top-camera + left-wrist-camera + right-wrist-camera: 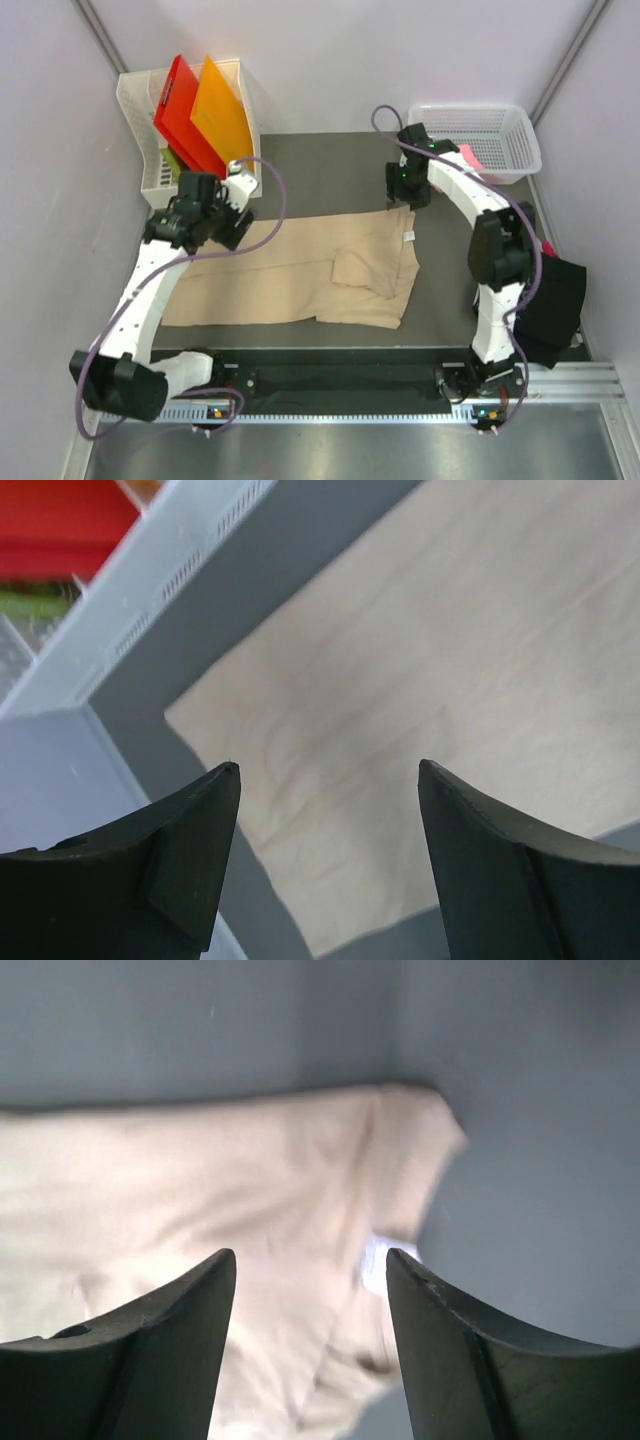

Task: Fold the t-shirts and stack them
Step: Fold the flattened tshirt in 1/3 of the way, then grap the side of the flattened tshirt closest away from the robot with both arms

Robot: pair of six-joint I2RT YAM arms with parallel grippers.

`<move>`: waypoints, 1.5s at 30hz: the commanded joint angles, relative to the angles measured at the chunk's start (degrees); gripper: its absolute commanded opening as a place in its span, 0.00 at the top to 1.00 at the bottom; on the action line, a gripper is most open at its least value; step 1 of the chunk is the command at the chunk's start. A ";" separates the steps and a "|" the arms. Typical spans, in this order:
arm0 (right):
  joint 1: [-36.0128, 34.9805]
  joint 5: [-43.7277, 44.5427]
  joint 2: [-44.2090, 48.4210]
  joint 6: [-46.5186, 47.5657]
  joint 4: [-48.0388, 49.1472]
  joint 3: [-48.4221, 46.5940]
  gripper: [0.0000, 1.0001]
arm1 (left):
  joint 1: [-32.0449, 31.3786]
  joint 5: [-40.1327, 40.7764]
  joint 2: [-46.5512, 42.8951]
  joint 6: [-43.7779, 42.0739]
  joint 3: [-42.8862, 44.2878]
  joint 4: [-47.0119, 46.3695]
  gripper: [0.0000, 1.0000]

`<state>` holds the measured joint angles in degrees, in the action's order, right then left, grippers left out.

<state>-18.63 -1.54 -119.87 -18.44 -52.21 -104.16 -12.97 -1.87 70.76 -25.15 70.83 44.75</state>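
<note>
The tan t-shirt (300, 270) lies folded lengthwise on the dark mat, its white neck label (408, 236) at the right end. It fills much of the left wrist view (420, 670) and the lower left of the right wrist view (200, 1200). My left gripper (232, 222) hovers open and empty above the shirt's far left corner. My right gripper (402, 190) hovers open and empty above the shirt's far right corner. The black t-shirt (553, 305) hangs at the table's right edge behind my right arm. The pink t-shirt (467, 155) shows as a scrap at the white basket's rim.
A white rack (140, 120) at the back left holds stiff red (178, 115) and orange (222, 118) plastic sheets. A white mesh basket (475, 135) stands at the back right. Grey walls close in on both sides. The rack's edge shows in the left wrist view (150, 590).
</note>
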 commanded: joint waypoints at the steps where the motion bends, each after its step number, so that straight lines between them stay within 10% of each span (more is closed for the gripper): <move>1: -4.64 5.41 16.06 1.82 -3.60 5.44 0.38 | 5.40 -2.44 -8.42 -8.07 -11.57 9.03 0.23; 17: -25.22 -0.31 47.88 -21.90 -4.66 49.30 0.45 | 22.54 -3.67 -11.62 -17.65 -27.14 9.65 0.25; 45: -25.14 -3.91 40.86 -27.18 14.33 60.56 0.55 | 33.45 -6.92 -4.23 -18.27 -30.49 7.37 0.21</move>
<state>-43.33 -5.69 -78.35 -45.65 -39.83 -43.09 19.66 -6.68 67.13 -41.69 39.55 52.07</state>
